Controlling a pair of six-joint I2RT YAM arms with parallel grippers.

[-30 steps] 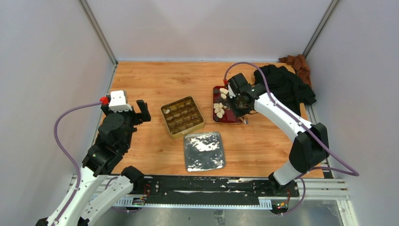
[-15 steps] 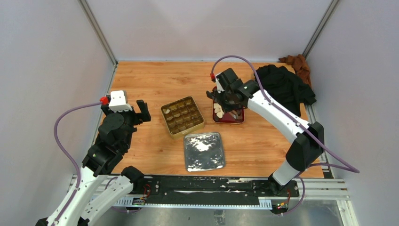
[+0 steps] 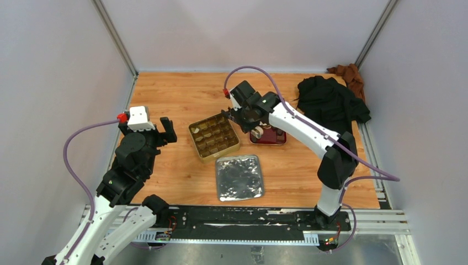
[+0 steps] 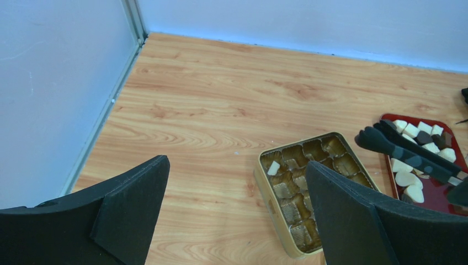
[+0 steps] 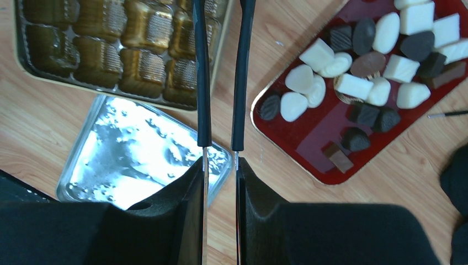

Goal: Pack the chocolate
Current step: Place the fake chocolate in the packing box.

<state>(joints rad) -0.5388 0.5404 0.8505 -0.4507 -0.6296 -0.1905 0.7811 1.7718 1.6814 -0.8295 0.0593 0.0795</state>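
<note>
Cream-white and dark brown chocolate chunks lie on a red tray, also seen in the top view. My right gripper is shut on black-tipped tongs. The tongs reach over the far right corner of the gold tin. Whether their tips hold a piece is unclear. One white chunk sits in a corner compartment of the tin. My left gripper hangs open to the left of the tin, holding nothing.
A silver lid lies in front of the tin. A black cloth and a brown cloth are heaped at the far right corner. Walls close in the table on three sides.
My right arm has swung left with the tongs, from over the red tray to the tin's far right corner. The left arm has not moved.
</note>
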